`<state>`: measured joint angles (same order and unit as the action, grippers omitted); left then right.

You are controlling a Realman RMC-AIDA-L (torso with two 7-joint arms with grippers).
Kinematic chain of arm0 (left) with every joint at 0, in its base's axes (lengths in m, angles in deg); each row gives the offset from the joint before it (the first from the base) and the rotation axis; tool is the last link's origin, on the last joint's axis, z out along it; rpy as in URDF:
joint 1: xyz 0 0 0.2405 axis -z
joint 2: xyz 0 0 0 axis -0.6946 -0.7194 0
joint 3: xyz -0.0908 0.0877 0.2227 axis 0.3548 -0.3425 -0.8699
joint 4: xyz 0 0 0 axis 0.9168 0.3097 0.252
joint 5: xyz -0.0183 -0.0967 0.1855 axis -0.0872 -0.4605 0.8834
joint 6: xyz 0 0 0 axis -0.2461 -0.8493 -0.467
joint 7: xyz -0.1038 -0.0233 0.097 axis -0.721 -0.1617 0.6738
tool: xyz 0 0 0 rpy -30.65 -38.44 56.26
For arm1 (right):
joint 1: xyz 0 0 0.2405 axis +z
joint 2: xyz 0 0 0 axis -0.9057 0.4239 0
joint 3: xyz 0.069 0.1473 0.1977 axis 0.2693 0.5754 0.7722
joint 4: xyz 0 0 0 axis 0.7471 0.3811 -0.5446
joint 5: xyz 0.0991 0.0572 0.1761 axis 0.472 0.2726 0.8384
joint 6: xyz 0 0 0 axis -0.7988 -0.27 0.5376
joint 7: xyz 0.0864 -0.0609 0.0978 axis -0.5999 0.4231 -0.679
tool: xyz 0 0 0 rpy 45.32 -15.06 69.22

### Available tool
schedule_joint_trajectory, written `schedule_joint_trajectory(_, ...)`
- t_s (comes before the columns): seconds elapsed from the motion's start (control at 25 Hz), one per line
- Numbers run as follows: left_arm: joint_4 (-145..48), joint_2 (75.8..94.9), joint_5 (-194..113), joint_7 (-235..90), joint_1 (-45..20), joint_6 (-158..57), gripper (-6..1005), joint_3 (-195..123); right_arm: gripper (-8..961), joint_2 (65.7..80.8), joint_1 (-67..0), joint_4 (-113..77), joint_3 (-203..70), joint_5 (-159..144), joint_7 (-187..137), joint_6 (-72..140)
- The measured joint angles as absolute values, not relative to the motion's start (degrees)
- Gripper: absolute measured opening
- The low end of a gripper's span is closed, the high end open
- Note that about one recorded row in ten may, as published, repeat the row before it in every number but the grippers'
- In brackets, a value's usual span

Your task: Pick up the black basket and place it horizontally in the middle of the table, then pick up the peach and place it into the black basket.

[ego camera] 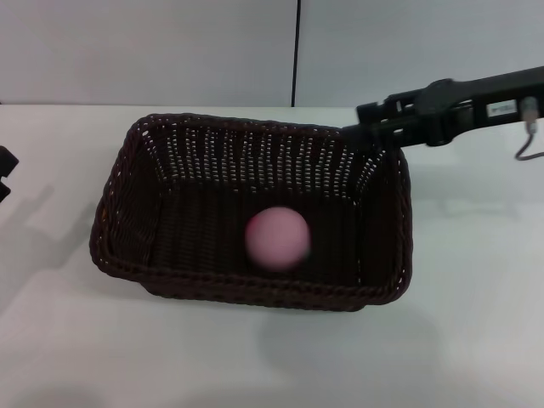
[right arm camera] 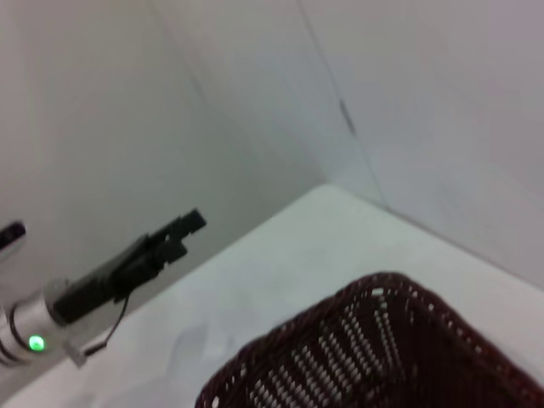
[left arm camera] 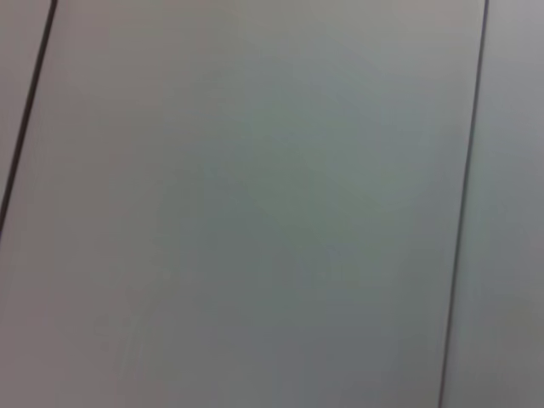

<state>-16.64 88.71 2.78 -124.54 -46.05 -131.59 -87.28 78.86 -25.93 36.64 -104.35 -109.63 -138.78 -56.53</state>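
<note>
- The black basket (ego camera: pixel 255 212) lies with its long side running across the middle of the table (ego camera: pixel 476 340). This is the horizontal placement the task asks for, so that step looks done.
- The peach (ego camera: pixel 277 239) is inside the basket, near the middle of its floor and slightly toward the near wall. It shows as a blurred pink ball, so it may be dropping or rolling rather than at rest.
- The right gripper (ego camera: pixel 361 121) is above the basket's far right corner, well apart from the peach and holding nothing. Its fingers are partly open; whether they are still moving cannot be told.
- That position fits an arm clear of the basket's rim, leaving the fruit free inside.
- The left gripper (ego camera: pixel 5 170) shows only as a dark edge far to the left of the basket, still moving slowly. Its finger state cannot be told.
- In the right wrist view the left gripper (right arm camera: pixel 174 234) is well beyond the basket's woven rim.
- Judged from this, the task is at or near its end.
</note>
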Motion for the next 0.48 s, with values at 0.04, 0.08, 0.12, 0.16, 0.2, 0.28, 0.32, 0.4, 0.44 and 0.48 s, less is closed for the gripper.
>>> schedule_joint_trajectory(0.04,-16.9,88.71,2.8,-124.1,-46.1,-131.6,769,-86.9,552,78.86,-25.9,36.6,-104.4,-109.6,-138.8,-56.5)
schedule_joint_trajectory(0.08,-16.9,88.71,2.8,-124.1,-46.1,-131.6,769,-86.9,579,78.83,-26.6,36.9,-103.7,-108.9,-138.7,-56.5)
schedule_joint_trajectory(0.12,-16.9,88.71,2.8,-124.1,-46.1,-131.6,769,-86.9,606,78.78,-27.5,37.3,-102.6,-108.1,-138.4,-56.5)
schedule_joint_trajectory(0.16,-17.2,88.71,2.8,-123.7,-46.1,-131.7,769,-86.6,634,78.76,-28.4,37.6,-101.6,-107.2,-137.6,-56.6)
schedule_joint_trajectory(0.2,-19.2,88.71,2.8,-122.0,-45.9,-132.1,769,-85.3,661,78.71,-31.0,37.8,-98.8,-104.6,-134.9,-56.7)
schedule_joint_trajectory(0.28,-21.6,88.73,2.8,-120.5,-45.3,-132.8,769,-83.2,661,78.76,-32.2,37.5,-97.7,-102.8,-133.1,-56.7)
schedule_joint_trajectory(0.32,-21.6,88.73,2.8,-120.5,-45.3,-132.8,769,-83.2,661,78.92,-33.8,36.9,-96.1,-100.6,-130.9,-56.4)
schedule_joint_trajectory(0.4,-26.2,88.75,2.8,-117.2,-44.0,-134.8,769,-79.5,661,79.36,-38.4,31.3,-92.3,-91.2,-120.6,-55.7)
schedule_joint_trajectory(0.44,-28.4,88.75,2.8,-115.4,-43.5,-135.8,769,-77.9,661,79.36,-38.4,31.3,-92.3,-91.2,-120.6,-55.7)
schedule_joint_trajectory(0.48,-29.9,88.75,2.8,-114.2,-43.0,-136.5,769,-76.6,661,79.36,-39.8,27.4,-91.5,-87.3,-116.1,-55.6)
